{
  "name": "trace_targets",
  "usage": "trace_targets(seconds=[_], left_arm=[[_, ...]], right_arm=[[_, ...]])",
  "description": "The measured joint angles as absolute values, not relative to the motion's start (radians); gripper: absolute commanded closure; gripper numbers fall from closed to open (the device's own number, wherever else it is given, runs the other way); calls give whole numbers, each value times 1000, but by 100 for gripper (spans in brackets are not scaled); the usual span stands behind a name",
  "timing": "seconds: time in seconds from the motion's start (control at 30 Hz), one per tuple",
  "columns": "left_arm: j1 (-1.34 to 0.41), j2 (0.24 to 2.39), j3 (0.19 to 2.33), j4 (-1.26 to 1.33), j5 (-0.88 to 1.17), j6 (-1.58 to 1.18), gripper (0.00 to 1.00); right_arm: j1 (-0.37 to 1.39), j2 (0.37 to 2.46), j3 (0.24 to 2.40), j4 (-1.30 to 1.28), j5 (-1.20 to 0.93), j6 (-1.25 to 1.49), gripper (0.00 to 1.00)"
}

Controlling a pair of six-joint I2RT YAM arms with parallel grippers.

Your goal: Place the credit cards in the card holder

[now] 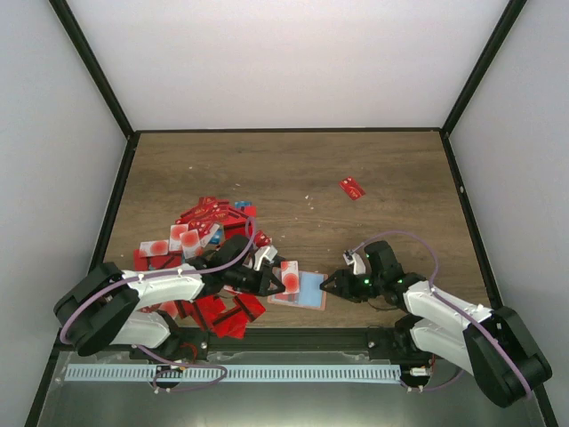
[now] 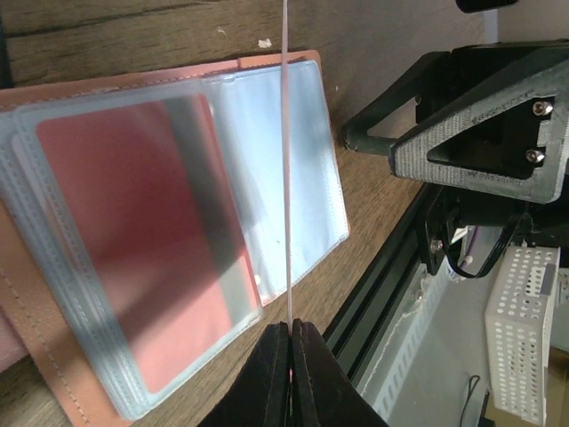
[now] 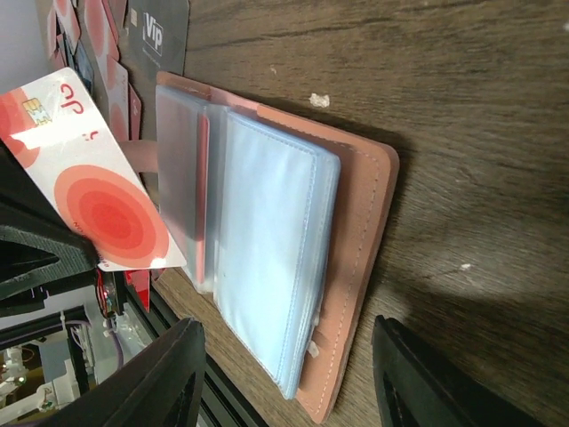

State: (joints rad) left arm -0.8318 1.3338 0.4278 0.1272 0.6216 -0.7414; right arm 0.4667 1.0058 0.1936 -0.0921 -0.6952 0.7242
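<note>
The card holder [image 1: 309, 292] lies open near the table's front edge, with clear, light blue sleeves [image 3: 267, 231] on a salmon cover [image 3: 369, 222]. One sleeve shows a red card [image 2: 133, 222] inside. My left gripper [image 1: 274, 281] is shut on a white credit card with red circles [image 3: 89, 187]. That card shows edge-on in the left wrist view [image 2: 285, 160], upright over the sleeves. My right gripper [image 3: 289, 382] stands open, its fingers on either side of the holder's near end. I see no contact with it. A heap of red credit cards [image 1: 200, 231] lies at the left.
A single red card [image 1: 352, 188] lies apart at the back right. A black card [image 3: 156, 36] lies by the heap, beyond the holder. The black frame rail [image 2: 382, 294] runs along the table's front edge, right beside the holder. My two grippers are close together.
</note>
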Motion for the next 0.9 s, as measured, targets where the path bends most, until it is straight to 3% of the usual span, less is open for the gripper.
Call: trace_targets(seconds=[0.9], left_arm=[[-865,1452,432,189,620,-743,96]], right_arm=[[466,1055,193,-24,-714,743,47]])
